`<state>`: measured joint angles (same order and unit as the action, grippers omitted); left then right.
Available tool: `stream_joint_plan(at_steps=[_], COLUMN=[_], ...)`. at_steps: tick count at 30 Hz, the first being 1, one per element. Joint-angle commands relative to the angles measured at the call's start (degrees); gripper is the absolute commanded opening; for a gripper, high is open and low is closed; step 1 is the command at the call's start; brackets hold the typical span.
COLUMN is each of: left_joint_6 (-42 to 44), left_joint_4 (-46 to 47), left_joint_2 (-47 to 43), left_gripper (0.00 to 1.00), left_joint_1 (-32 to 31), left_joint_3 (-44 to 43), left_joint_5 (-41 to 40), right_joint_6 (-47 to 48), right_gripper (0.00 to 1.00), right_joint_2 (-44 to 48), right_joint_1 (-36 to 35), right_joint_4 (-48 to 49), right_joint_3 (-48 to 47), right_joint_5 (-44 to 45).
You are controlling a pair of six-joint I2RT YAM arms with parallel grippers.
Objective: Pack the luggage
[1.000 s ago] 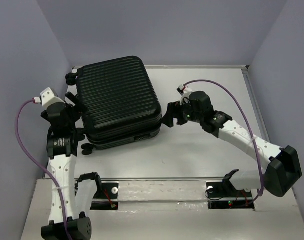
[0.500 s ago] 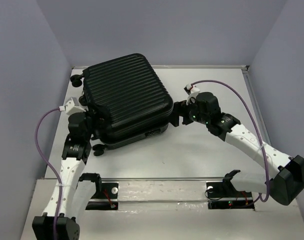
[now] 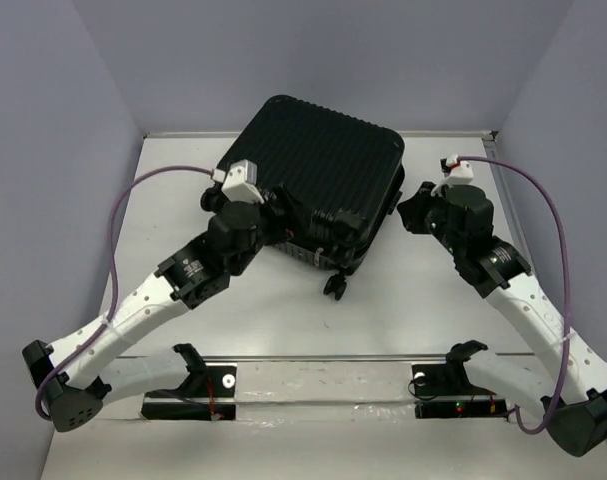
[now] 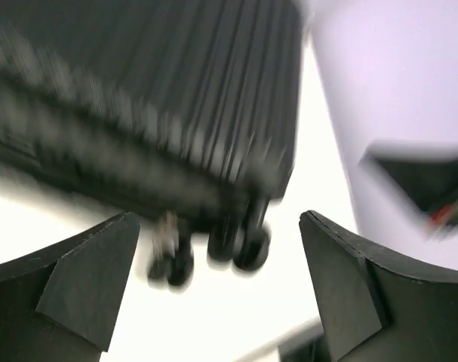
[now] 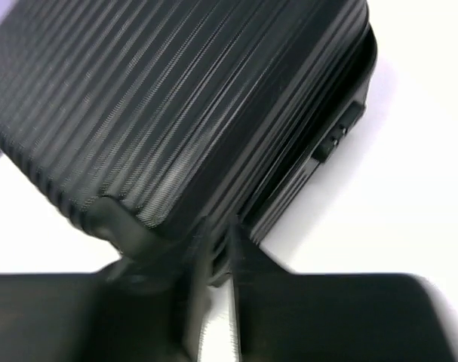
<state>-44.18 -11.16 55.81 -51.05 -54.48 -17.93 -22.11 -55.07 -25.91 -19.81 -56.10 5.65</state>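
Observation:
The luggage (image 3: 323, 165) is a black ribbed hard-shell suitcase lying closed and flat at the back middle of the white table, turned at an angle, with its wheels (image 3: 335, 286) toward me. My left gripper (image 3: 275, 215) is at its near left side, jaws wide open. In the blurred left wrist view the ribbed shell (image 4: 176, 90) and wheels (image 4: 240, 245) lie ahead between the open fingers. My right gripper (image 3: 411, 208) sits by the suitcase's right side and is shut. In the right wrist view its fingertips (image 5: 217, 237) meet at the rounded corner of the shell (image 5: 176, 98), with nothing seen between them.
Grey walls enclose the table on three sides, and the back wall (image 3: 313, 60) is close behind the suitcase. A metal rail (image 3: 323, 362) runs along the near edge between the arm bases. A purple cable (image 3: 143, 190) loops over each arm. The lock (image 5: 336, 136) is on the suitcase's side.
The suitcase has turned and slid right and toward the back. My left arm swung right across the table after it. My right gripper went from open to shut and drew back to the right.

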Motion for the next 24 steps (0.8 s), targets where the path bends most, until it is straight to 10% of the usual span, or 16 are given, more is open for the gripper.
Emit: stream_joint_plan(at_steps=[1,14,24], left_joint_6=[12.4,9.8,7.7], left_joint_4=[2.1,5.6,3.4], left_joint_2=[5.4,37.9,58.7], left_gripper=[0.99,0.99,0.99], left_joint_1=[7.4,51.5,56.1], left_joint_3=[-14.4,-35.1,-44.1], left_joint_5=[-10.8,21.3,33.7], right_joint_6=[-2.8,-6.4,-7.2], right_gripper=[0.07,0.07,0.07], right_joint_2=[-0.6,-17.7,-32.5], right_joint_1=[1.6,12.3,15.1], right_joint_4=[-0.9,4.5,7.5], right_joint_3=[0.0,-2.0,-7.6], right_joint_5=[7.0,-1.9,-5.0])
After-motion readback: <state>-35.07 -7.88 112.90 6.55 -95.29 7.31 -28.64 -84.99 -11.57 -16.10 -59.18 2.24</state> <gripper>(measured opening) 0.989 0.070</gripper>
